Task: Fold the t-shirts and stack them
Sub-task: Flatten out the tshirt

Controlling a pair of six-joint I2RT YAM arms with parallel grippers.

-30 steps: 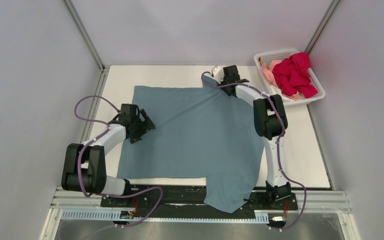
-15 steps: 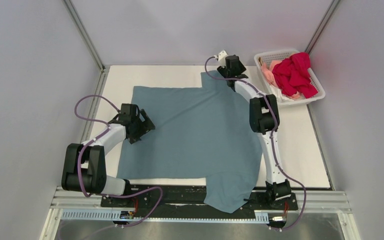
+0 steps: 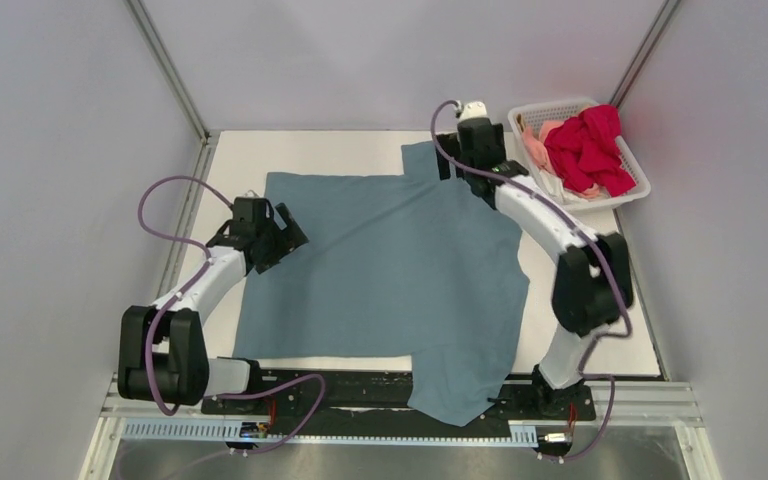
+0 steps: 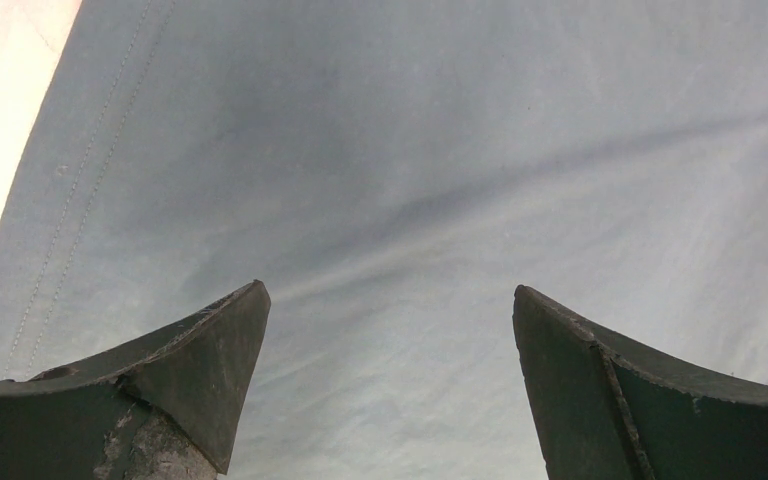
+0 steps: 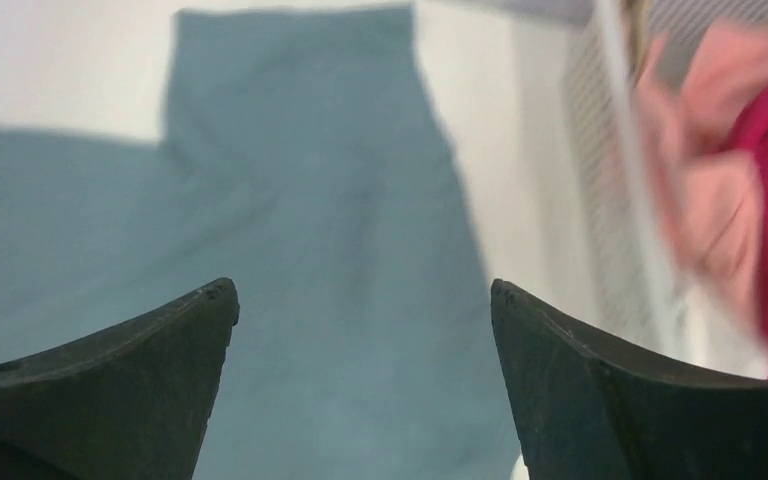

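Since half a second ago the right arm has swung its elbow out toward the right edge of the top view and carried its gripper a little to the right, while the left arm has barely shifted. Nearest, at the bottom centre, one sleeve of the blue-grey t-shirt (image 3: 390,270) droops over the front edge of the table (image 3: 620,300), so the garment is not yet fully supported. Its body lies spread flat over the middle of the table, with a shallow crease running diagonally from the left. At mid-left the left gripper (image 4: 390,295) hovers low over the cloth near the stitched hem, jaws spread and holding nothing. Further up, right of centre, the right gripper (image 5: 362,290) hangs above the far sleeve, which lies flat; its jaws are likewise spread and empty. Beyond, in the upper right corner, the basket (image 3: 632,190) holds the red t-shirt (image 3: 585,150) and the pink t-shirt (image 3: 538,145) in a heap. The step looks like squaring the shirt before the first fold. To do it well, I would pinch only the top layer at the hem and far sleeve, draw the cloth away from the front edge until the hanging sleeve is on the table, and smooth that crease before folding.
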